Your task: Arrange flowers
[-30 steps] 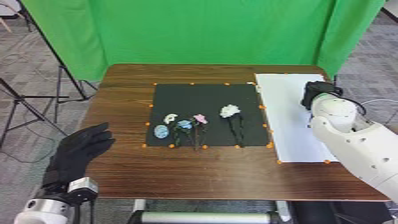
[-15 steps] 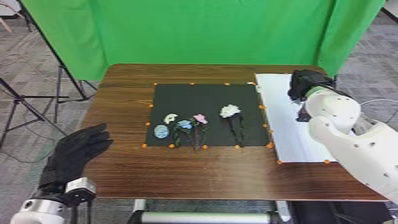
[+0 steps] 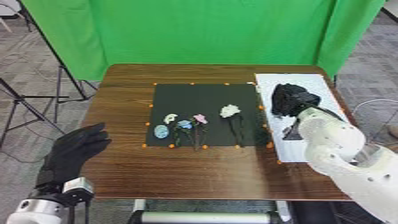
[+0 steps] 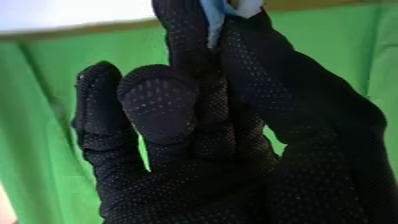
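Observation:
My right hand point(image 3: 291, 101) is over the white sheet, right of the black mat. In the right wrist view, my right hand point(image 4: 209, 145) pinches a pale blue and white piece point(image 4: 216, 15) between thumb and finger; most of it is hidden. A white flower point(image 3: 230, 111) lies on the mat with its dark stem toward the front. Farther left are a pink flower point(image 3: 200, 118), a blue flower point(image 3: 184, 124), a small white piece point(image 3: 170, 118) and a blue oval point(image 3: 161, 131). My left hand point(image 3: 73, 152) is open at the table's left edge.
The black mat point(image 3: 191, 95) lies mid-table, with orange markers around it. Beside it, the white sheet point(image 3: 289, 151) extends along the right side of the brown table point(image 3: 195, 175). A green curtain point(image 3: 204, 30) hangs behind.
My right hand has moved leftward and toward the front from the sheet's far right side. The flowers on the mat have stayed where they were.

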